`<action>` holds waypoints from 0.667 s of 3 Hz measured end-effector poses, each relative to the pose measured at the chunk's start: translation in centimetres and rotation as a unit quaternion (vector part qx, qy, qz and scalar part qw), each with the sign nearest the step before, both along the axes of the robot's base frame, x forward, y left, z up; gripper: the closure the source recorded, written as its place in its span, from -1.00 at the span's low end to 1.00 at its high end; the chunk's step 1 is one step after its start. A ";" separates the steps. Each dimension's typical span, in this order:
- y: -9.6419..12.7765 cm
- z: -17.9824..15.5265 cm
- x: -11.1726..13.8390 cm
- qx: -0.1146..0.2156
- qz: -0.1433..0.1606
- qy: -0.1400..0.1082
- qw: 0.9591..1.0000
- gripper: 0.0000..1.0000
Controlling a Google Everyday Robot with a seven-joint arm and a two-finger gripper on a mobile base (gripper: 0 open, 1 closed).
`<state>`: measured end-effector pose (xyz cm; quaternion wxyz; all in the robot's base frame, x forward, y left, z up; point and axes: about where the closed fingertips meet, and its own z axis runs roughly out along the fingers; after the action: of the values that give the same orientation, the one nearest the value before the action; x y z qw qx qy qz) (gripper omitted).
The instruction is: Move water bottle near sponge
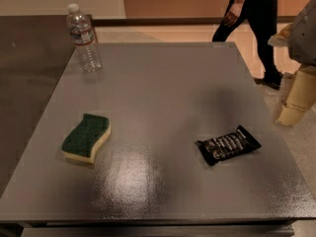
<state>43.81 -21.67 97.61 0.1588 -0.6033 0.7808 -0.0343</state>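
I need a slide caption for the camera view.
Upright water bottle far left, sponge near left, claw right of the table.

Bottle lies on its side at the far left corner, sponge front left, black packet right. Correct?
No. The camera view shows the water bottle standing upright there; sponge and black packet are as stated. The pincer hangs beyond the table's right edge.

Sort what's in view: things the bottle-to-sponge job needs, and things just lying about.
For the job:
water bottle, standing at the far left corner of the table
sponge, near left
gripper, beyond the table's right edge

Lying about:
black snack packet, near right
person in the background
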 end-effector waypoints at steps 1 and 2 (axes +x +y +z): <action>0.0 0.0 0.0 0.000 0.000 0.000 1.000 -1.00; 0.3 0.1 0.3 0.009 0.002 -0.002 1.000 -1.00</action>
<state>44.09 -21.36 97.73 0.1661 -0.6031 0.7797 -0.0282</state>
